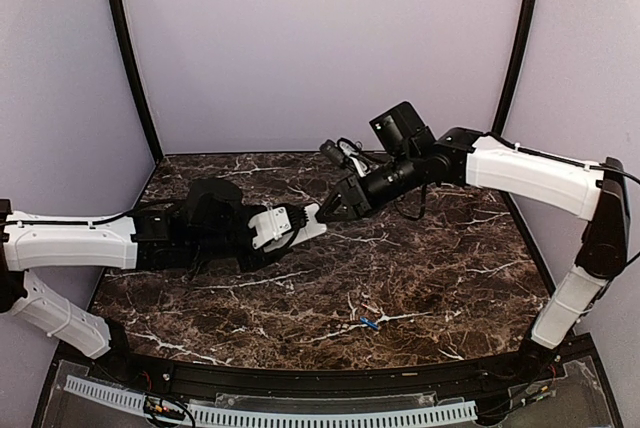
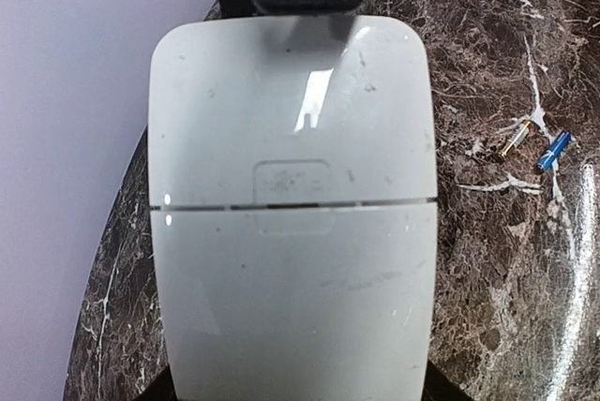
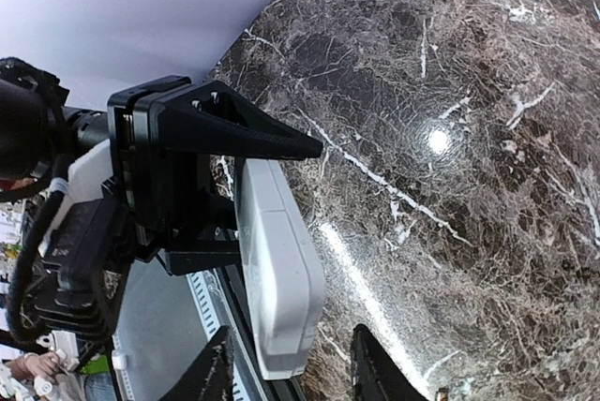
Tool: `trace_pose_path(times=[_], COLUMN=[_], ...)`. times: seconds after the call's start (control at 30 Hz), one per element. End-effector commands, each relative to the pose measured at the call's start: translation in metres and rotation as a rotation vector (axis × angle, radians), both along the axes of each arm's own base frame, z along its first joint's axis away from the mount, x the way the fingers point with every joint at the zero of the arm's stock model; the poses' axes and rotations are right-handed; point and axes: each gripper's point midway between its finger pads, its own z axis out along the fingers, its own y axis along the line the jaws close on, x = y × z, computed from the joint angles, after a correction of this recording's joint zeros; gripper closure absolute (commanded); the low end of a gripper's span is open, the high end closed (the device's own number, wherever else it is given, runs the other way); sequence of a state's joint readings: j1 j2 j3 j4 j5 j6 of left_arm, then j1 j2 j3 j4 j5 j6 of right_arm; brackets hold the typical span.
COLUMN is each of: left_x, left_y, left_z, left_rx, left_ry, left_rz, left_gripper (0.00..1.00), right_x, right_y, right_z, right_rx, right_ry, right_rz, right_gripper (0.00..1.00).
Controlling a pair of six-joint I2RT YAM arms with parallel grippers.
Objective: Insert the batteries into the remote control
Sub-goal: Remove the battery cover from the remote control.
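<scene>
remote control (image 1: 308, 228) up off the tabletop (image 1: 450, 278), mid-scene, clamped across its long edges in the jaws of the left gripper (image 1: 283, 229). plain white back toward the left wrist camera, thin seam across the middle, small recessed tab just above that seam. far end of the remote control right at the right gripper (image 1: 330, 210); jaws there moderately apart, one on each side of that end, slim gap on both sides in the right wrist view, no touch. one of the batteries (image 1: 368, 324) flat on the tabletop near the front edge, well apart from the remote control and both arms. pale metallic piece (image 2: 516, 139) just beside that blue one, too small to tell what.
</scene>
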State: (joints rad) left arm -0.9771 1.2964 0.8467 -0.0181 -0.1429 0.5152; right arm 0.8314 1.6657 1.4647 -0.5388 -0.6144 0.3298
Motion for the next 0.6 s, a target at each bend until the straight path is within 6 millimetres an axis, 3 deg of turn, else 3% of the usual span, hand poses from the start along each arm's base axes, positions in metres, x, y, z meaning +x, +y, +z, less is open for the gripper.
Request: trace_pose_path(times=[0.0, 0.27, 0.37, 0.4, 0.43, 0.47, 0.5, 0.53, 0.57], left_x=[0.007, 0.027, 0.046, 0.053, 0.060, 0.068, 0.073, 0.079, 0.082], left_y=[0.002, 0.016, 0.027, 0.026, 0.036, 0.034, 0.045, 0.043, 0.050], left_z=[-0.002, -0.010, -0.017, -0.011, -0.020, -0.010, -0.023, -0.009, -0.022], left_rx=[0.031, 0.145, 0.263, 0.259, 0.353, 0.334, 0.444, 0.408, 0.518], left_ry=[-0.008, -0.141, -0.275, -0.330, -0.390, -0.454, -0.507, -0.577, -0.625], left_rz=[0.028, 0.090, 0.141, 0.164, 0.193, 0.224, 0.242, 0.284, 0.278], left_gripper=[1.00, 1.00, 1.00, 1.00, 1.00, 1.00, 1.00, 1.00, 1.00], right_x=[-0.004, 0.008, 0.020, 0.026, 0.031, 0.034, 0.037, 0.040, 0.040], right_y=[-0.007, -0.015, -0.023, -0.028, -0.031, -0.033, -0.035, -0.036, -0.037], right_z=[0.010, -0.001, -0.008, -0.013, -0.018, -0.022, -0.026, -0.030, -0.034], right_rx=[0.016, -0.015, -0.038, -0.054, -0.068, -0.077, -0.087, -0.097, -0.104], right_ry=[-0.039, -0.063, -0.082, -0.087, -0.094, -0.102, -0.110, -0.119, -0.123], right_rz=[0.014, -0.034, -0.090, -0.122, -0.144, -0.158, -0.169, -0.178, -0.179], right_gripper=[0.56, 0.56, 0.56, 0.56, 0.56, 0.56, 0.56, 0.56, 0.56])
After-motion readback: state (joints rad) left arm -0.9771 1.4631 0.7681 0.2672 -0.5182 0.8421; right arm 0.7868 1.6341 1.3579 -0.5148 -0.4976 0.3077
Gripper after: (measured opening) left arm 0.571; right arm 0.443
